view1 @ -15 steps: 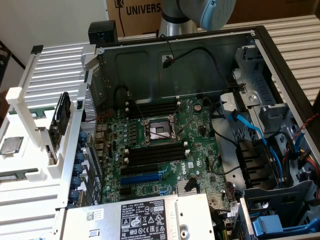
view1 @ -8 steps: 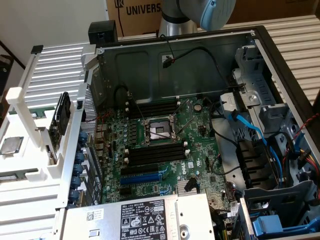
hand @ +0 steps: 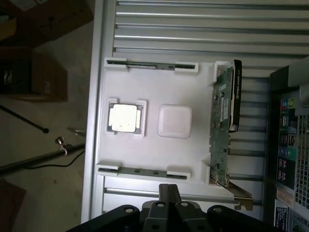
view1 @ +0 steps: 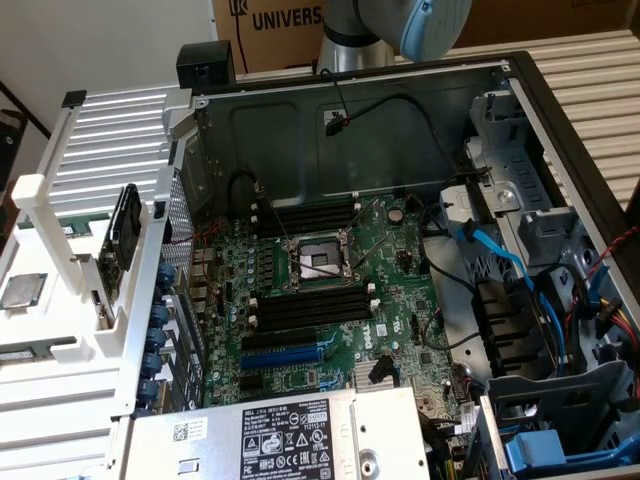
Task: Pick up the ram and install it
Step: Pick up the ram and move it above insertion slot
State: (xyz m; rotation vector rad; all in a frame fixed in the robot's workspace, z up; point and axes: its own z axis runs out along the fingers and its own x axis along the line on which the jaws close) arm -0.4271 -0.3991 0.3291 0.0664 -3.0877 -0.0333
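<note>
Nearby, ram (hand: 142, 170) on white tray (hand: 193, 96), just off closed hand (hand: 168, 188)

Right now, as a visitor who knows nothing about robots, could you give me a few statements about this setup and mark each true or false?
1. The gripper is shut and empty. True.
2. The ram is already in the slots. False: a ram and a second ram rest on edge in the tray, and the slots look bare.
3. A processor lies in the tray. True.
4. The graphics card lies flat in the tray. False: it stands on edge.
</note>
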